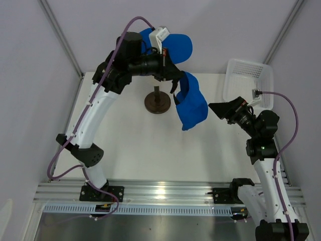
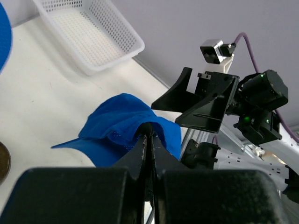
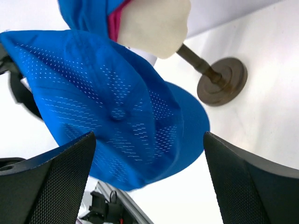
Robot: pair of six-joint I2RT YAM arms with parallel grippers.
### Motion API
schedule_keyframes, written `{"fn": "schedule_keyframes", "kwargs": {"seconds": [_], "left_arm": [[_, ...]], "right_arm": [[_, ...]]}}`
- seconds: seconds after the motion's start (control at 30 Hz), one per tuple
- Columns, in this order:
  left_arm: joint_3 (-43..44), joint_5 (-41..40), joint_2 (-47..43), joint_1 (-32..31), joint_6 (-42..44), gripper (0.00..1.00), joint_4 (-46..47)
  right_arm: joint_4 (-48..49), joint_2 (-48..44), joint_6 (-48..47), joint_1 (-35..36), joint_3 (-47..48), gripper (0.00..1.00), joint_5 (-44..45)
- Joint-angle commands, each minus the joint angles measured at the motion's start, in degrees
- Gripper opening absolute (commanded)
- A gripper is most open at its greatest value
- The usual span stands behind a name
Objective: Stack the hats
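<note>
My left gripper (image 1: pixel 176 83) is shut on the crown fabric of a royal blue cap (image 1: pixel 190 104), which hangs in the air just right of the dark stand base (image 1: pixel 158 103). The left wrist view shows the jaws pinched together on this cap (image 2: pixel 121 121). In the right wrist view the same cap (image 3: pixel 107 102) hangs in front of the cream mannequin head (image 3: pixel 154 23). The head wears another blue cap (image 3: pixel 86 14) over a sliver of magenta-pink cap (image 3: pixel 114 25). My right gripper (image 1: pixel 220 109) is open and empty, just right of the held cap, pointing at it.
A white mesh basket (image 1: pixel 251 80) stands at the back right of the white table, and shows in the left wrist view (image 2: pixel 93 32). The blue brim (image 1: pixel 176 46) on the head juts out behind the left arm. An aluminium rail runs along the near edge.
</note>
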Motion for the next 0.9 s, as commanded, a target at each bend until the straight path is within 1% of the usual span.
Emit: {"fn": "schedule_keyframes", "kwargs": {"seconds": [0.0, 0.03, 0.13, 0.17, 0.23, 0.27, 0.3, 0.37, 0.4, 0.43, 0.5, 0.57, 0.6, 0.7, 0.8, 0.87], "left_arm": [[1.2, 14.0, -1.5, 4.7, -0.2, 0.01, 5.2], [1.2, 17.9, -1.6, 5.8, 0.4, 0.01, 5.4], [2.0, 24.3, -1.9, 7.2, 1.9, 0.01, 5.2], [1.9, 28.0, -2.0, 7.9, 2.5, 0.01, 5.1], [1.8, 31.7, -2.1, 8.3, 3.2, 0.01, 5.0], [1.8, 34.9, -2.1, 8.7, 3.7, 0.01, 5.1], [1.8, 36.2, -2.1, 8.9, 3.7, 0.01, 5.9], [2.2, 39.2, -2.0, 9.6, 2.1, 0.01, 7.3], [2.0, 40.4, -2.0, 9.9, 1.0, 0.01, 9.5], [2.0, 41.4, -2.1, 10.5, -1.4, 0.01, 10.9], [2.1, 44.1, -2.4, 11.0, -3.9, 0.01, 13.7], [2.0, 45.0, -2.9, 11.5, -6.8, 0.01, 16.9], [2.3, 45.8, -3.1, 11.7, -7.6, 0.01, 17.7], [2.3, 46.0, -3.8, 12.2, -10.1, 0.01, 19.9], [2.4, 45.7, -4.0, 12.5, -11.5, 0.01, 20.1], [2.3, 44.4, -4.1, 12.7, -11.5, 0.01, 19.2]], "right_arm": [[3.6, -2.3, 3.2, -0.3, -0.7, 1.0, 3.3], [4.4, -2.1, 3.4, -0.2, -1.1, 1.0, 2.8], [7.9, -1.7, 3.6, -0.3, -2.1, 1.0, 3.0], [9.2, -1.5, 3.6, -0.3, -3.1, 0.99, 2.7], [14.3, 0.0, 3.4, -0.3, -4.2, 0.99, 1.0], [16.8, 0.7, 3.5, -0.3, -6.1, 1.0, -0.1], [22.7, 1.6, 3.8, -0.2, -7.1, 0.99, -1.1], [28.6, 4.2, 3.3, 1.0, -9.0, 0.99, -3.1], [31.4, 4.8, 2.0, 3.1, -10.5, 1.0, -2.9], [31.4, 6.1, -1.3, 4.1, -10.6, 0.99, -1.9], [32.2, 7.3, -3.7, 6.5, -10.9, 1.0, -1.2], [34.9, 9.2, -4.2, 7.4, -11.4, 0.99, -1.1], [38.2, 9.8, -4.0, 7.7, -11.6, 1.0, -1.5], [44.1, 12.0, -3.6, 9.2, -11.5, 0.99, -2.8], [47.6, 12.4, -3.5, 11.0, -10.6, 0.99, -4.5], [47.4, 11.7, -4.4, 13.1, -9.4, 0.99, -5.6]]}}
